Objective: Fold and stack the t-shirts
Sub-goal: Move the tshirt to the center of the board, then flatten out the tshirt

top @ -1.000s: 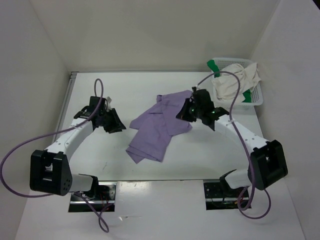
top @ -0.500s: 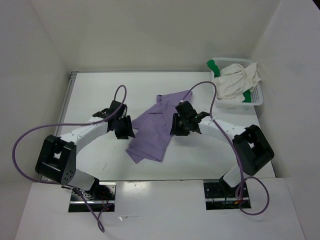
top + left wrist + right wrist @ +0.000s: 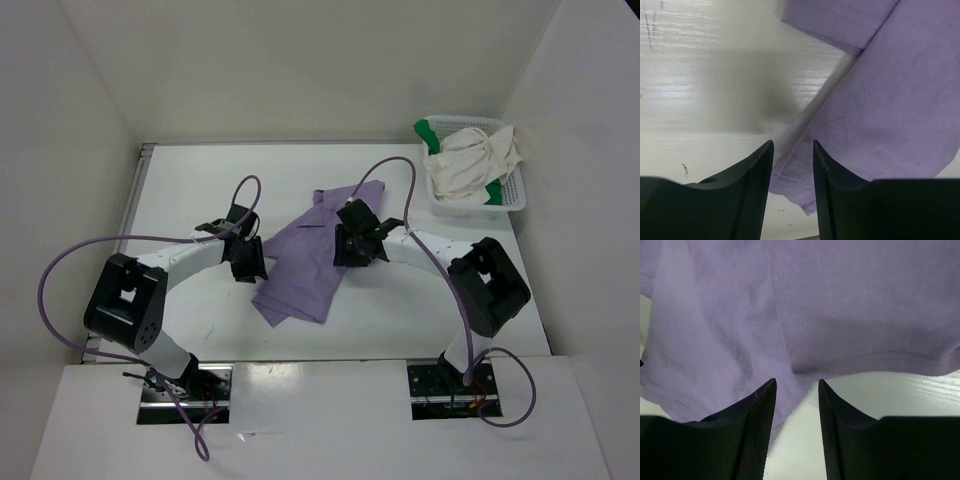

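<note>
A lavender t-shirt (image 3: 300, 270) lies crumpled in the middle of the table. My left gripper (image 3: 255, 266) hangs open at its left edge; in the left wrist view the shirt (image 3: 885, 95) shows a hem corner below the gap of that gripper (image 3: 792, 152). My right gripper (image 3: 342, 256) stands open over the shirt's right edge; the right wrist view has the cloth (image 3: 840, 305) filling the top and nothing between the jaws of that gripper (image 3: 796, 390). A cream t-shirt (image 3: 468, 165) and a green t-shirt (image 3: 428, 131) sit bunched in the basket.
A white mesh basket (image 3: 516, 197) stands at the back right corner of the white table (image 3: 200, 190). Purple cables loop off both arms. White walls close in the back and both sides.
Both arms have swung inward to the lavender shirt. The right gripper has opened and come down over the shirt.
</note>
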`<state>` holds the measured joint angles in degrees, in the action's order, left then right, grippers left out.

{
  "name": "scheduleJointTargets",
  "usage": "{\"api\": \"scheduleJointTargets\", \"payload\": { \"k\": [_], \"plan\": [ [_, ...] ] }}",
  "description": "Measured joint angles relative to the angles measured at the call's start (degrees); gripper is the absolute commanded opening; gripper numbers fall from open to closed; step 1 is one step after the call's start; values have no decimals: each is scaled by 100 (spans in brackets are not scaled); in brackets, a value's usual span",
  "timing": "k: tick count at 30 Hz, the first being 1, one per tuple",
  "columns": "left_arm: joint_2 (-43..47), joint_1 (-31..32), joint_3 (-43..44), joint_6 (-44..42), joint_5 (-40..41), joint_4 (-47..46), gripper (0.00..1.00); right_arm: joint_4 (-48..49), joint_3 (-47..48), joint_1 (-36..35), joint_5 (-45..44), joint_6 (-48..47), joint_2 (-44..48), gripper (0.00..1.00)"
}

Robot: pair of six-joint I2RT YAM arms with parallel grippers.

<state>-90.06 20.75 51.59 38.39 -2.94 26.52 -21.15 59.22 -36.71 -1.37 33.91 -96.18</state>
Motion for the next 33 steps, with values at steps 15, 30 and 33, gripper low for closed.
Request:
{"api": "scheduleJointTargets", "payload": {
  "k": [15, 30, 33],
  "plan": [
    [-133, 28, -15, 61, -2, -52, 35, -44, 306, -9, -348, -127, -459, 45],
    [-129, 31, -129, 63, -293, 7, 32, -249, 411, -76, -448, -197, -562, 33],
    [-118, 31, -166, 72, -350, 26, 28, -269, 411, -76, -479, -190, -562, 29]
  ]
}}
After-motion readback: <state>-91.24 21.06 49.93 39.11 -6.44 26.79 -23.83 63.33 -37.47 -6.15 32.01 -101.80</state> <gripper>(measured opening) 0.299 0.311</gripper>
